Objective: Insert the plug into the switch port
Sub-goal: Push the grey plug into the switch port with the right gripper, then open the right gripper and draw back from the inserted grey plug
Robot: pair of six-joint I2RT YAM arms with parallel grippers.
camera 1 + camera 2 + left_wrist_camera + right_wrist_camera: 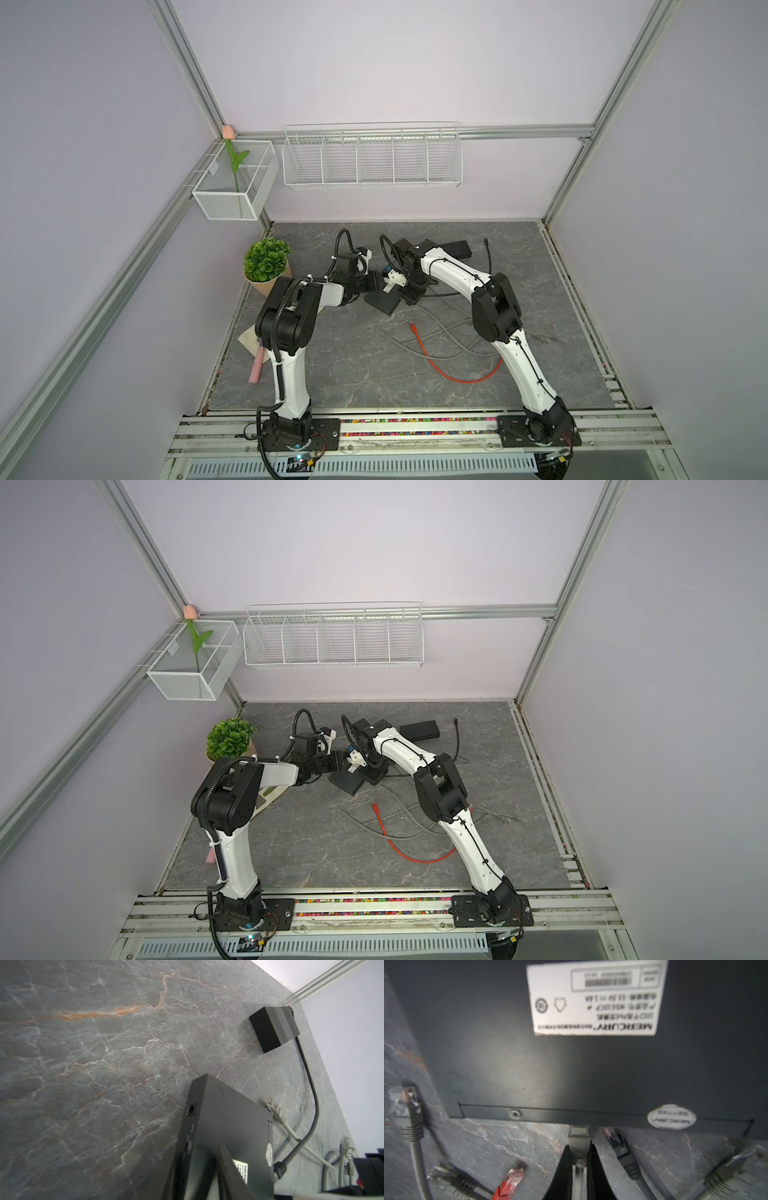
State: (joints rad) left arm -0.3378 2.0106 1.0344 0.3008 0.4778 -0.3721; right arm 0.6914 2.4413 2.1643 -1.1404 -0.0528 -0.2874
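The black switch [382, 302] [348, 783] sits mid-table, tilted up on one edge, its labelled underside [488, 1043] facing the right wrist camera. My left gripper [199, 1167] [374, 283] is shut on the switch's [228, 1122] end, one finger on each face. My right gripper [579, 1159] [409, 291] is shut on a grey plug [579, 1142]. The plug's tip meets the switch's lower edge and is hidden beneath it. The port does not show.
Loose plugs lie near the switch: grey [409, 1113], red [510, 1182], black [623, 1151]. A red cable [449, 370] and grey cables [436, 336] trail across the table. A second black box [457, 248] [272, 1028] lies at the back, a potted plant [266, 259] at the left.
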